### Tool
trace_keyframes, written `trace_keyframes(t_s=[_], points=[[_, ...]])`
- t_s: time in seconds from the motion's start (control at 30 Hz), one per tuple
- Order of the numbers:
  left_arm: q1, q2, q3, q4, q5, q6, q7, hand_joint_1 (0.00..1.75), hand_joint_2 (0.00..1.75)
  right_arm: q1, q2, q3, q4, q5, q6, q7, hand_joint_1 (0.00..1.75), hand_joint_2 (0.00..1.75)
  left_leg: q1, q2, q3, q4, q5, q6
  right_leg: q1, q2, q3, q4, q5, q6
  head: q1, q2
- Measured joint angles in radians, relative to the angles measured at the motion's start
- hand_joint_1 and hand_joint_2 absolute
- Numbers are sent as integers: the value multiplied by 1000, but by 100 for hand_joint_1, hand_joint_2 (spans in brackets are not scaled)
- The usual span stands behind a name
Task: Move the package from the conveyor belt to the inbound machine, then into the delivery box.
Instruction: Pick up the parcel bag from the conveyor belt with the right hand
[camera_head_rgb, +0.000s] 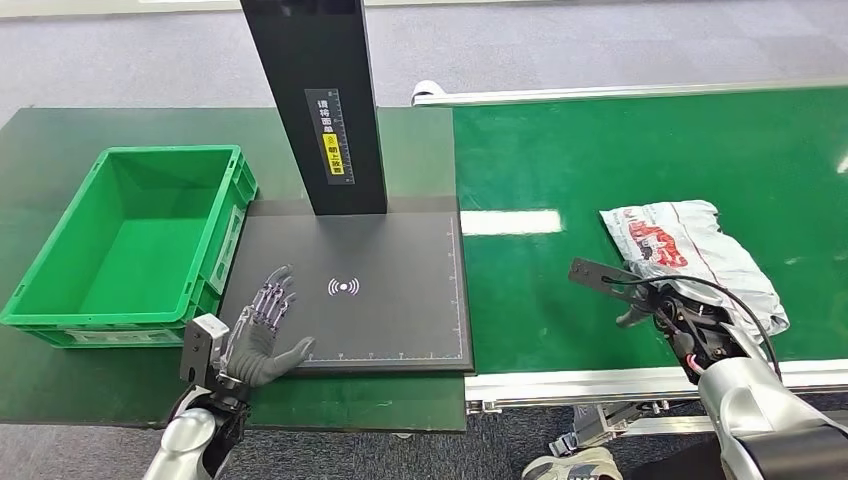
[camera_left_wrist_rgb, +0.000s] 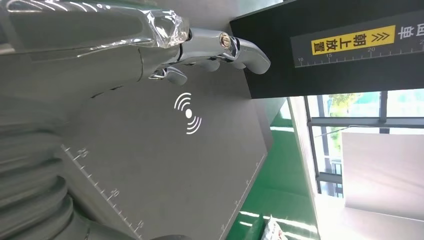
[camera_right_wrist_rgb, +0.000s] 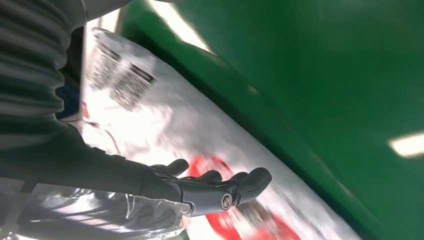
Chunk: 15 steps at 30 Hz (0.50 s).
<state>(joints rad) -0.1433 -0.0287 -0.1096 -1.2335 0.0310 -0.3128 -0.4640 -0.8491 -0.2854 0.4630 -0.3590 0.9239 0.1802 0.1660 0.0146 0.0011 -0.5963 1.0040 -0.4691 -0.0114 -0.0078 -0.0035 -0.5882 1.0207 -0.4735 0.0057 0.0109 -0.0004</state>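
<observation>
Package part-hidden by right robot hand, grasp unclear | left robot hand released

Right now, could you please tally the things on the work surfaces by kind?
Packages: 1, the grey package on the conveyor belt
Crates: 1, the green delivery box
Scanner stations: 1, the black inbound machine
Total: 3

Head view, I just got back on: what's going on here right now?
The right hand reaches over the grey plastic package lying on the green conveyor belt; whether it grips it yet is unclear. The left hand hovers open over the black scanner platform. The green crate holds nothing.
</observation>
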Motion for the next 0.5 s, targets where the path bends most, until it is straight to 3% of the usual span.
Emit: trace_keyframes(t_s=[0.2, 0.37, 0.43, 0.5], points=[[-22, -9, 0, 25, -8, 2, -2, 0, 175, 1, -5, 20, 24, 26, 27, 43, 0, 175, 0, 0, 0, 0, 0, 0, 0, 0, 0, 0, 0, 0, 0, 0], [-24, -12, 0, 33, -10, 2, -2, 0, 175, 2, -4, 31, 30, 53, -8, 51, 0, 175, 0, 0, 0, 0, 0, 0, 0, 0, 0, 0, 0, 0, 0, 0], [-20, -13, 0, 32, -10, 5, -2, 0, 175, 3, -1, 34, 30, 76, -77, 58, 0, 175, 0, 0, -1, 0, 0, 0, 0, 0, 0, 0, 0, 0, 0, 0], [-4, -15, 3, 18, -10, 10, 1, 0, 175, 4, 7, 30, 26, 102, -230, 55, 0, 175, 0, 1, -1, 0, 0, 0, 0, 1, 0, 0, 0, 0, 0, 0]])
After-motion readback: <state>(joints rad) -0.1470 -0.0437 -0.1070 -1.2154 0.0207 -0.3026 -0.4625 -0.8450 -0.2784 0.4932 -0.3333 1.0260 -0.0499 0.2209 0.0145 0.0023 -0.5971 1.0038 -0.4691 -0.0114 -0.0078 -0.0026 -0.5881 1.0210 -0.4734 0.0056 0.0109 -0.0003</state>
